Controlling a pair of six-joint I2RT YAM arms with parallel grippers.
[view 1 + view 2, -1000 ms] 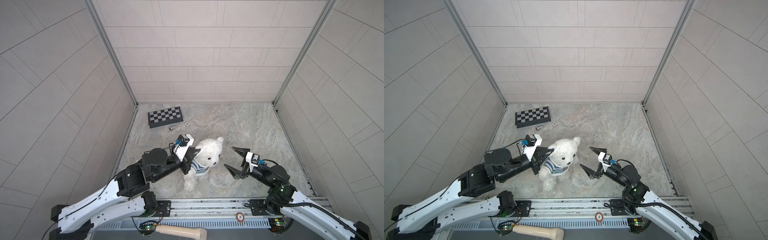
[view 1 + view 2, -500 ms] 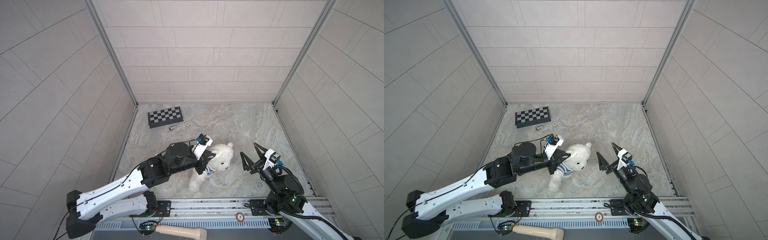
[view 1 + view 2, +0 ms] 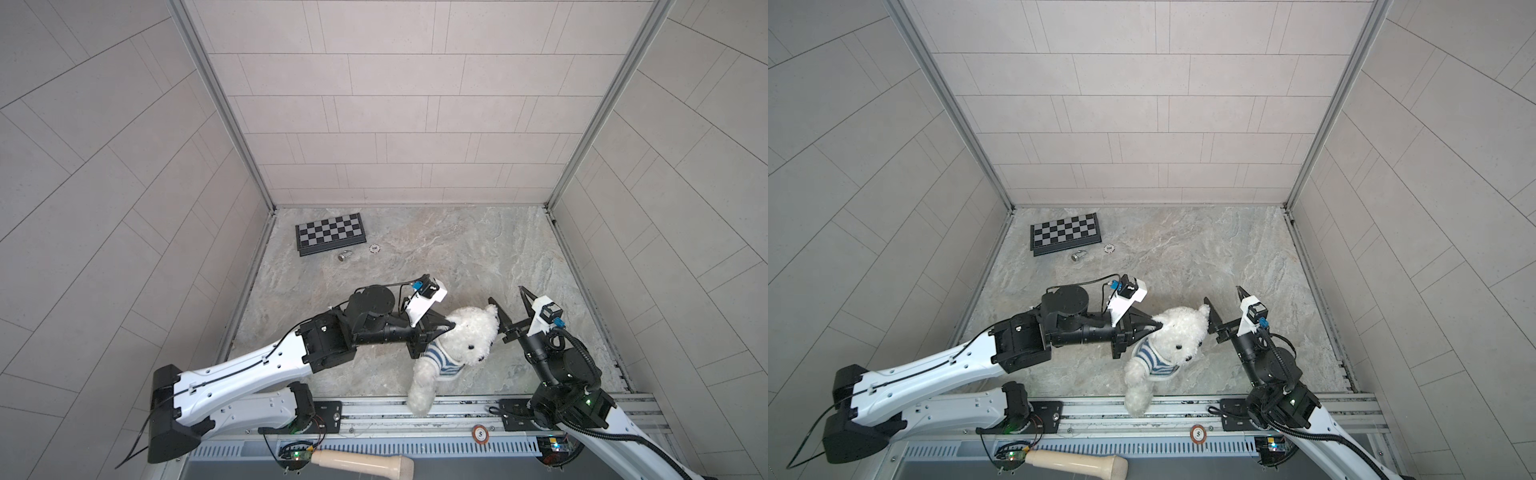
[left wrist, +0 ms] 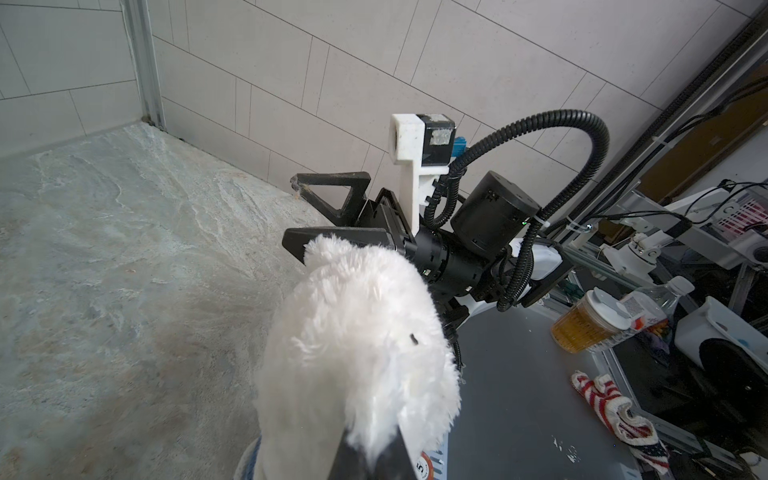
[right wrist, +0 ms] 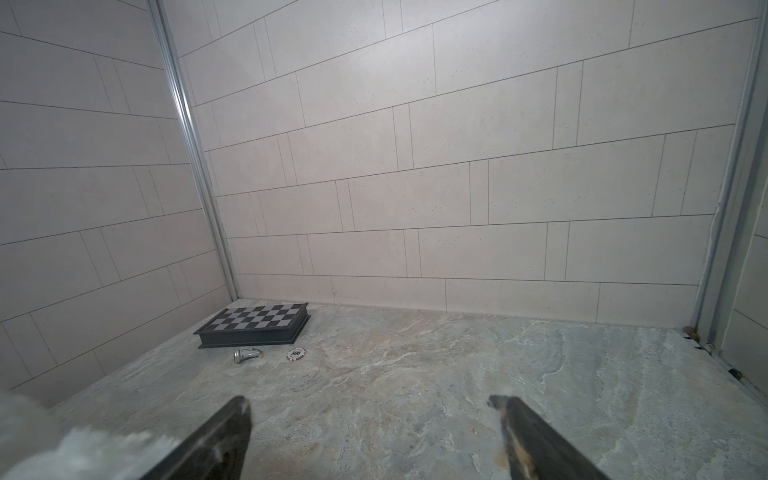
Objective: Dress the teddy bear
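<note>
Your left gripper (image 3: pixel 448 327) is clamped on the teddy bear (image 3: pixel 471 336), pinching the fur at the side of its head. The bear is near the middle of the desk's (image 3: pixel 457 249) front edge, wearing a blue-and-white striped shirt (image 3: pixel 441 362), with one leg reaching over the front rail (image 3: pixel 374 409). Your right gripper (image 3: pixel 506 295) has its jaws spread wide with nothing between them, just beside the bear's other ear. A chessboard (image 3: pixel 330 232), a silver piece (image 3: pixel 343 256) and a chip (image 3: pixel 375 248) lie near the far left corner.
</note>
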